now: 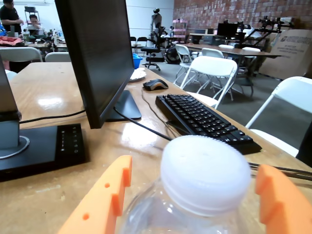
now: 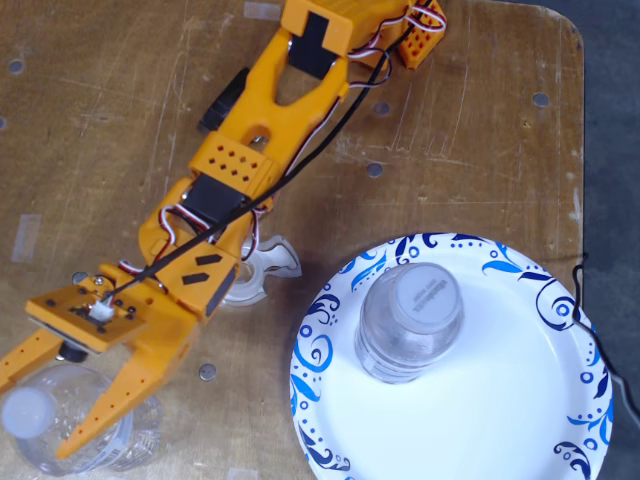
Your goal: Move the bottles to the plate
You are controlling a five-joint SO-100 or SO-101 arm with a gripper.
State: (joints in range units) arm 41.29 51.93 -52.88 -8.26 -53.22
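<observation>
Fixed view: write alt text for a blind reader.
An orange two-finger gripper straddles a clear ribbed plastic bottle on a wooden table, jaws open. A second bottle stands on a blue-swirled white paper plate.

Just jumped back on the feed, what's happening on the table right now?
The orange gripper is open, with its fingers on either side of a bottle that stands on the wooden table at the lower left of the fixed view. The wrist view shows that bottle's white cap between the fingers. It is not gripped yet. The other bottle already stands upright on the blue-patterned plate.
</observation>
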